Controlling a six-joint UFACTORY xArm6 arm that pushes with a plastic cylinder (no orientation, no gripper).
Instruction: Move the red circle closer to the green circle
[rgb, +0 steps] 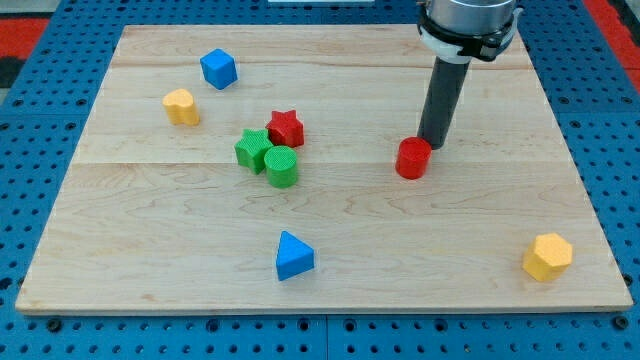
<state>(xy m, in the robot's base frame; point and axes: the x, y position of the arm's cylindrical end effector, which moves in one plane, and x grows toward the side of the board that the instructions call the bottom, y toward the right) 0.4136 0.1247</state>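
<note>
The red circle (412, 158) is a short red cylinder right of the board's middle. The green circle (282, 166) is a green cylinder left of centre, about 130 pixels to the view's left of the red one. It touches a green star (253, 149), and a red star (286, 128) sits just above it. My tip (434, 143) is the lower end of the dark rod, right behind the red circle on its upper right side, touching it or nearly so.
A blue cube (218, 69) and a yellow heart-shaped block (181, 106) lie at the upper left. A blue triangle (293, 255) lies at the bottom centre. A yellow hexagon (547, 257) sits at the lower right. The wooden board (330, 290) rests on a blue pegboard.
</note>
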